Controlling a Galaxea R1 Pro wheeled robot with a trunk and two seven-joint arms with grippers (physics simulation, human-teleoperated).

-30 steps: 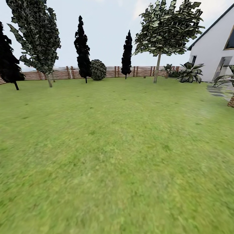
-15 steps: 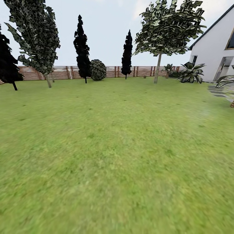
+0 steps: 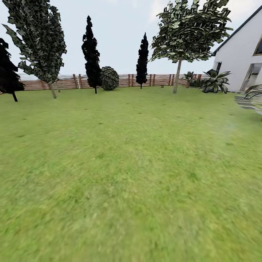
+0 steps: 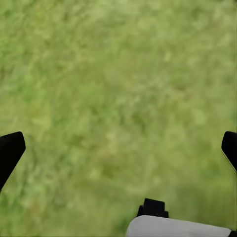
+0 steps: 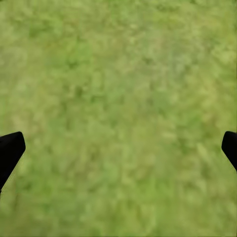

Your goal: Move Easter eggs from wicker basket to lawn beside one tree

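Observation:
The lawn (image 3: 131,163) spreads wide and flat ahead in the head view. A tree (image 3: 177,78) with a thin grey-beige trunk and a broad crown stands far off at the right, near the fence. Another leafy tree (image 3: 52,90) stands at the far left. My left gripper (image 4: 118,148) is open over bare grass (image 4: 118,89), its black fingertips (image 4: 10,150) wide apart with nothing between them. My right gripper (image 5: 118,148) is open too, over grass (image 5: 118,98), with nothing held.
A brown slat fence (image 3: 160,79) closes the far side. Two dark cypresses (image 3: 91,51) (image 3: 142,58) and a round shrub (image 3: 109,78) stand before it. At the right are a white house (image 3: 240,62), a palm (image 3: 214,82) and grey paving stones (image 3: 247,103).
The head view has shifted slightly: the left trees drift left and the palm fronds at the right edge drift further right. That is the camera moving.

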